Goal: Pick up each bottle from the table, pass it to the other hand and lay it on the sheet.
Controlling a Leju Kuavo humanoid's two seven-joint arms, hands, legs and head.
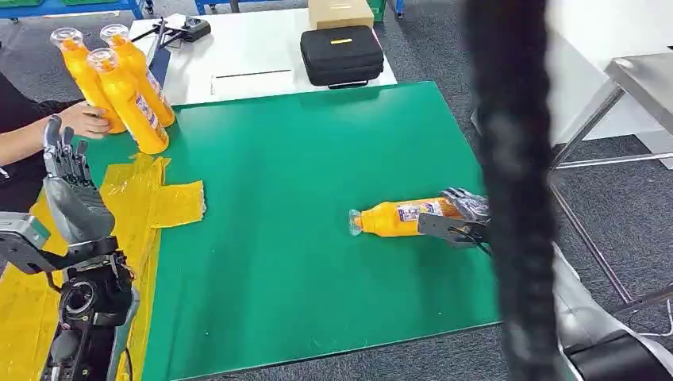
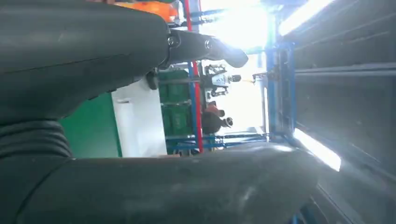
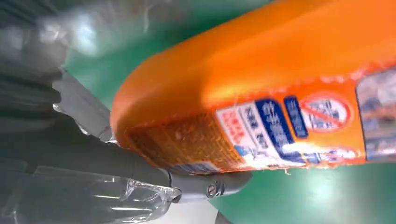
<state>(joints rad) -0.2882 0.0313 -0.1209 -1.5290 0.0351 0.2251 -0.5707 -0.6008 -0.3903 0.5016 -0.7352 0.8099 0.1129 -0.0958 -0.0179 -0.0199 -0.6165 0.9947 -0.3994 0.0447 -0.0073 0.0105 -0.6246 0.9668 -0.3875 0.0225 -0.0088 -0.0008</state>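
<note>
An orange bottle (image 1: 401, 218) lies on its side on the green table (image 1: 301, 159), clear cap pointing left. My right hand (image 1: 460, 216) grips its base end, fingers over the top and thumb beneath; the right wrist view shows the labelled bottle (image 3: 261, 93) pressed against the thumb (image 3: 140, 177). My left hand (image 1: 71, 190) is raised over the yellow sheet (image 1: 151, 202) at the table's left edge, fingers upright and apart, holding nothing. Three more orange bottles (image 1: 127, 87) stand at the far left corner, with a person's hand (image 1: 83, 121) on them.
A dark blurred band (image 1: 512, 190) close to the camera hides part of my right arm. Behind the green table is a white table (image 1: 238, 55) with a black case (image 1: 341, 54), a cardboard box (image 1: 340, 12) and a controller (image 1: 190, 30). A metal table (image 1: 643, 79) stands to the right.
</note>
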